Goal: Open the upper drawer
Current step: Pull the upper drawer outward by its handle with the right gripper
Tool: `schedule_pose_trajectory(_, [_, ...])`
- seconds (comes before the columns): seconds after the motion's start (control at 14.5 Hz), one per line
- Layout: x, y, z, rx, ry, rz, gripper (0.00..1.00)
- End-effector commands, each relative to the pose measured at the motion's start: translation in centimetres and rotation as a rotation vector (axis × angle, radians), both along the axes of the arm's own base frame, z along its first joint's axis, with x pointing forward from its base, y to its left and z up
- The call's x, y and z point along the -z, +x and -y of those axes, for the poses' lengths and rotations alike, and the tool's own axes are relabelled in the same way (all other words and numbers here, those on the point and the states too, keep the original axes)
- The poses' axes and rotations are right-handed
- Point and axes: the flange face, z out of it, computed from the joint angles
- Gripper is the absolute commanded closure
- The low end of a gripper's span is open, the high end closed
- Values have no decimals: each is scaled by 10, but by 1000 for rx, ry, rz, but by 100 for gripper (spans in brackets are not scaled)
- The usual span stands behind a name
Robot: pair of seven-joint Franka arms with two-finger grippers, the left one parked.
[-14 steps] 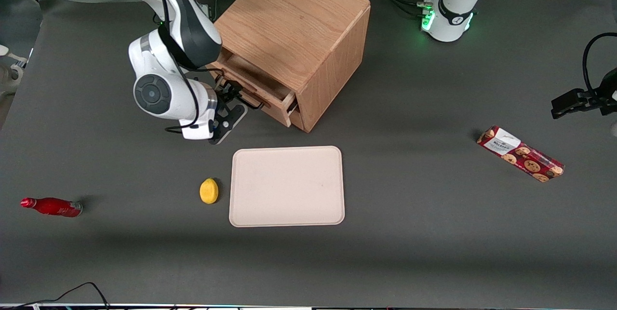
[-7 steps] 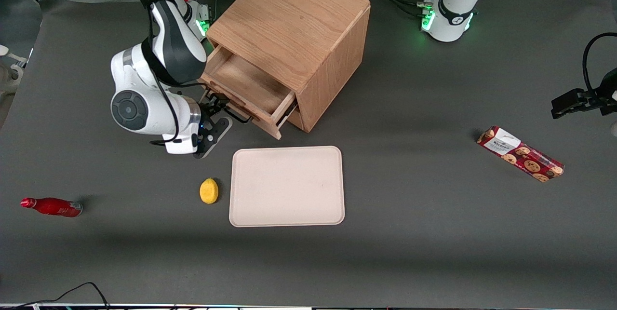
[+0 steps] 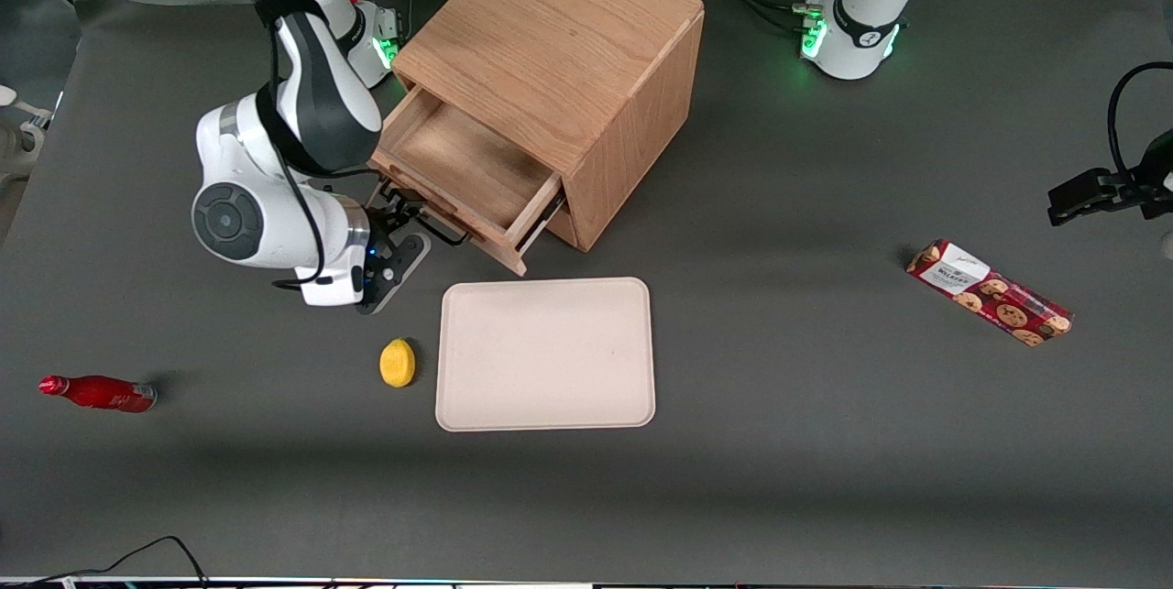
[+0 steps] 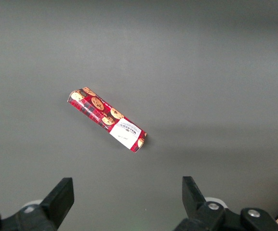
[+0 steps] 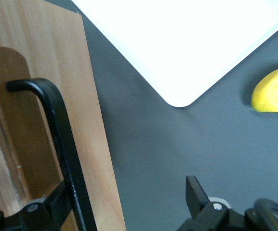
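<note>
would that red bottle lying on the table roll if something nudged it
Likely yes: the red bottle lies on its side, so its round body could roll on the flat table. Its narrower neck would probably make it curve rather than roll straight. It looks small and probably light. The gripper is at the upper drawer handle, away from it.

front cam sits high, looking steeply down on the whole table [image 3: 788, 479], far enough to take in the cabinet [image 3: 568, 49], tray [image 3: 546, 354] & both arm bases. right wrist cam is very close, aimed down past the gripper [image 5: 124, 204] at the upper drawer [image 5: 42, 110] front, w/ a tray corner & the lemon [image 5: 273, 89]; all shared w/ front cam. left wrist cam looks down from higher on the cookie pack [image 4: 107, 119], also seen from the front.
</note>
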Motion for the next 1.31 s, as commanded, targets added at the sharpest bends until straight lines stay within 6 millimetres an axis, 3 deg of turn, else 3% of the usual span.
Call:
schedule_pose_trajectory(0.0, [2, 20, 17, -12, -3, 19, 0])
schedule_pose_trajectory(0.83, [0, 57, 43, -82, -19, 79, 0])
schedule_pose_trajectory(1.24, [-3, 66, 52, -91, -13, 96, 0])
